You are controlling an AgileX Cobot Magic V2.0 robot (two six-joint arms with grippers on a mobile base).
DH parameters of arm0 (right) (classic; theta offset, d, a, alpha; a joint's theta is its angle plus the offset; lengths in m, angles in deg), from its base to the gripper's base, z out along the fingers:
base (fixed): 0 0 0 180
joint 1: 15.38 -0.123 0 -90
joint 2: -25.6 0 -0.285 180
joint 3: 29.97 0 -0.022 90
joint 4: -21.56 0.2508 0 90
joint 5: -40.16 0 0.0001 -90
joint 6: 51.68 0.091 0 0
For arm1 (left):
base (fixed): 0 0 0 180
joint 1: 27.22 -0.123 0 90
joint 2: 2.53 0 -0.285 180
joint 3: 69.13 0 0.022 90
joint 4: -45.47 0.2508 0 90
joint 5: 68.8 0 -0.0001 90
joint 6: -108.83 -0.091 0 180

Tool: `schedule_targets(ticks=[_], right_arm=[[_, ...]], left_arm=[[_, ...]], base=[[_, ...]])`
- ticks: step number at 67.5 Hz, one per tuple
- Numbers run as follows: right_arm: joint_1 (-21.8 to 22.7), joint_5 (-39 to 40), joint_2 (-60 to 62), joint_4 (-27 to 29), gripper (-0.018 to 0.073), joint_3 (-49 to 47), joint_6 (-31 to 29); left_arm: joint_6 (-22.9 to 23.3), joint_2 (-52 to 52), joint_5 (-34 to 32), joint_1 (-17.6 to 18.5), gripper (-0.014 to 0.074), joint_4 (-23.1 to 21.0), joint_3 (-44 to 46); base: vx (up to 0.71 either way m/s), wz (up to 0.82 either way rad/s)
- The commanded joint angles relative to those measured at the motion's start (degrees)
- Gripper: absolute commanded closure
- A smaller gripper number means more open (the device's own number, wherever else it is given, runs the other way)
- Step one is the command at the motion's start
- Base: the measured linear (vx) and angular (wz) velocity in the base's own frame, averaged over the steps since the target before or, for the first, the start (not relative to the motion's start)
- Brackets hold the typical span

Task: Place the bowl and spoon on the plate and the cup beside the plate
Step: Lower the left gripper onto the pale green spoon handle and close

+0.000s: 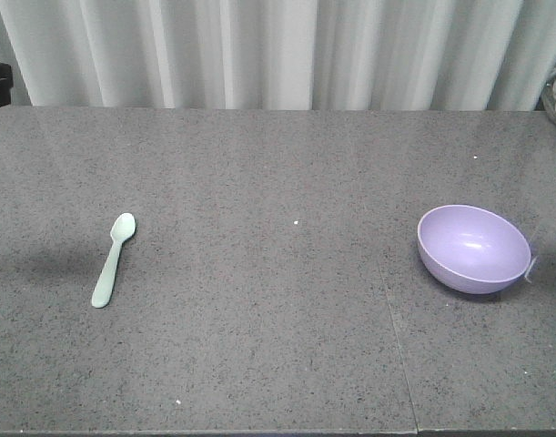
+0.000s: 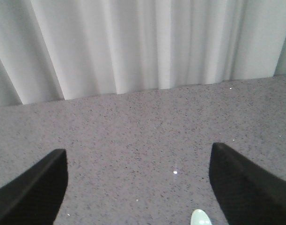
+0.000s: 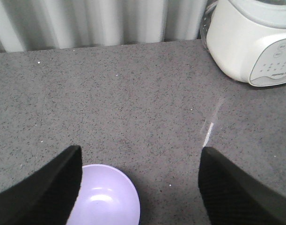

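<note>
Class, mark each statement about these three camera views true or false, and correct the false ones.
1. In the front view, the spoon lies on the table, to the left of the bowl. True.
2. The spoon rests inside the bowl. False: the bowl is empty, and the spoon lies far from it on the table.
3. The right claw is open above the table, with the bowl near its left finger. True.
4. The left claw is shut on the spoon. False: it is open, and the spoon's tip shows on the table between its fingers.
5. A white appliance stands near the curtain in the right wrist view. True.
</note>
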Motion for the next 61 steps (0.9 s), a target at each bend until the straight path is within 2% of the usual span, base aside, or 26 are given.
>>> schedule_targets(ticks=[1,6,13,21,30,38,61], right_arm=[[0.0,1.9,0.9,-0.4,0.0043,-1.9,-0.2],[0.0,1.5,0.9,-0.5,0.0043,-1.9,-0.2],[0.0,1.3,0.9,-0.5,0.0043,-1.9,-0.4],[0.0,1.3,0.9,-0.5,0.0043,-1.9,-0.4],[0.0,1.3,0.9,-0.5,0.0043,-1.9,-0.4],[0.0,1.3,0.9,-0.4,0.0043,-1.9,-0.4],[0.0,1.3,0.9,-0.5,0.0046,-1.9,-0.4]], left_arm=[[0.7,-0.5,-2.5,0.5,-0.0008,-5.1,2.1],[-2.9,0.3,1.1,1.1,0.0005,-8.4,4.7],[-8.6,3.4,11.3,2.2,0.0027,-11.9,10.5],[-9.0,9.7,20.6,2.2,0.0038,-15.6,17.3],[-9.2,17.2,28.1,2.6,0.0038,-15.6,22.4],[-9.5,22.7,30.9,3.0,0.0039,-17.1,25.0],[-9.5,33.2,35.0,3.8,0.0039,-16.4,26.2]], base=[[0.00,0.00],[0.00,0.00],[0.00,0.00],[0.00,0.00],[0.00,0.00],[0.00,0.00],[0.00,0.00]])
